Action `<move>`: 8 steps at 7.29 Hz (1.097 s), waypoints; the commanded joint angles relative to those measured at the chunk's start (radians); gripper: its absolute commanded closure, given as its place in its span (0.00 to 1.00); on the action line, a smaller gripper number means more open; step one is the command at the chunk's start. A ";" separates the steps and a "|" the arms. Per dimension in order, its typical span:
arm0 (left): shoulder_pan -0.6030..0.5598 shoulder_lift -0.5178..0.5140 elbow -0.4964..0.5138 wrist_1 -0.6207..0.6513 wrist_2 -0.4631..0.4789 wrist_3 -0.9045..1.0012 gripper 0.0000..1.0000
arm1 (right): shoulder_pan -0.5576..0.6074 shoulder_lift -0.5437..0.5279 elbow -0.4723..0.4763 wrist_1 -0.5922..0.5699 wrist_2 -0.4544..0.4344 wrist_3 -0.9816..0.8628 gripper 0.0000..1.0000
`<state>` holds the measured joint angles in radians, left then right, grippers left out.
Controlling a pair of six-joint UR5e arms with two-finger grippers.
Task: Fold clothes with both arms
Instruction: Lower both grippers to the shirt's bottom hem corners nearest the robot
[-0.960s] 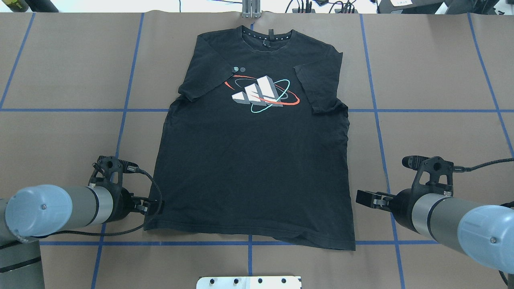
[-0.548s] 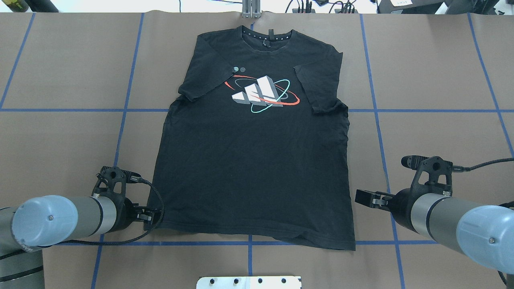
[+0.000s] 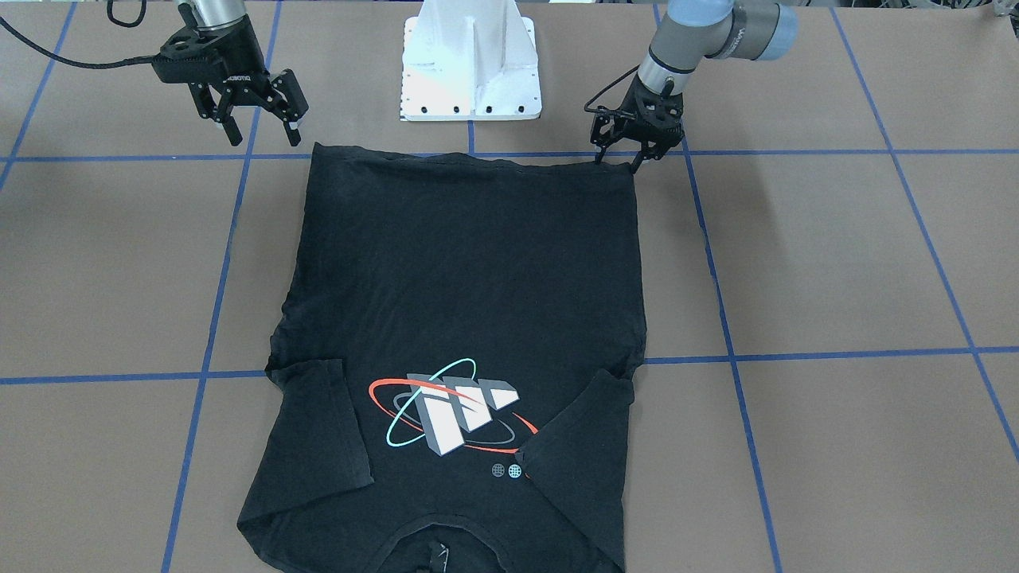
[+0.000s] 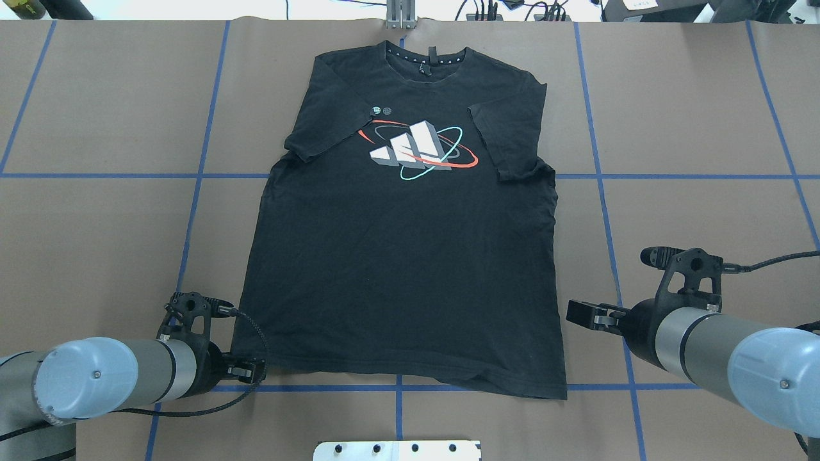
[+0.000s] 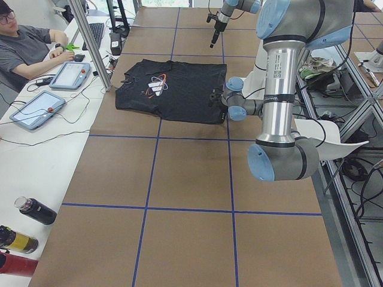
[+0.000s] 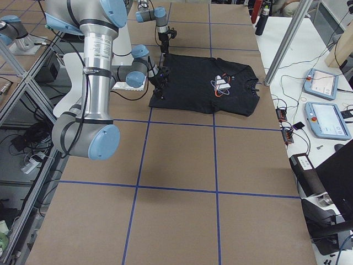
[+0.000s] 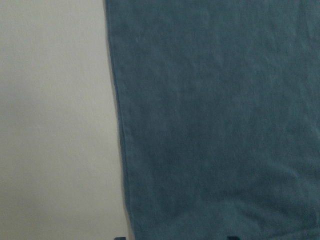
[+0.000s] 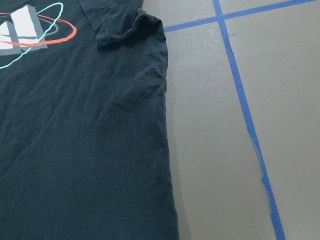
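Black T-shirt [image 4: 397, 275] lying flat, print up, sleeves tucked inward, on brown paper-covered table [image 4: 96, 224]. Left gripper [image 3: 619, 159] sitting low at hem corner, jaws well parted, not yet pinching. Right gripper [image 3: 265, 137] hovering beside opposite corner, jaws spread wide. Best doing: lowering both onto corners, pinching both layers, lifting evenly. Capped black bottle [image 5: 35, 211] standing on side bench, contents not showing.

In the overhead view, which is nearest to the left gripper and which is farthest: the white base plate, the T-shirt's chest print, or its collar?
From the left gripper:
1. white base plate, at the near table edge, to its right.
2. chest print, on the upper half of the shirt.
3. collar, at the far end.
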<state>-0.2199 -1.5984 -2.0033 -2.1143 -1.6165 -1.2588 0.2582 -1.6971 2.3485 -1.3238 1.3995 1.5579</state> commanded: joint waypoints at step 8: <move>0.004 0.011 0.005 0.002 0.000 -0.008 0.51 | -0.002 0.002 0.000 0.000 -0.005 0.001 0.00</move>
<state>-0.2163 -1.5876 -1.9988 -2.1123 -1.6174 -1.2671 0.2562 -1.6953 2.3485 -1.3238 1.3944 1.5578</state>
